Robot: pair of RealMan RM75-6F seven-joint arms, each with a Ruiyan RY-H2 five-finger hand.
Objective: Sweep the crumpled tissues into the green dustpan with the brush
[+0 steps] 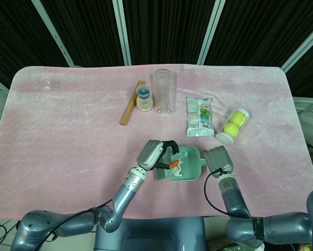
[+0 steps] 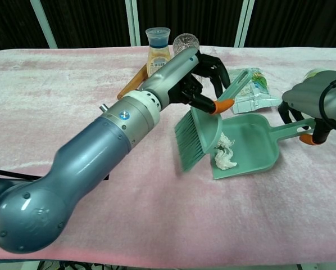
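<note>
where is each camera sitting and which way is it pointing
Head view: high above the near table edge, looking almost straight down on the pink table; both arms enter from the bottom, left hand on the brush, right hand at the dustpan.
Chest view: low at the near edge, looking steeply down across the table, with the dark curtains only at the top; the left arm fills the foreground, left hand gripping the brush, right hand at far right.
Shared: both hands, brush, dustpan, tissues, bottle, glass.

Green dustpan (image 2: 252,147), green brush (image 2: 199,135), white tissues (image 2: 224,153), pink tablecloth (image 1: 67,130).
</note>
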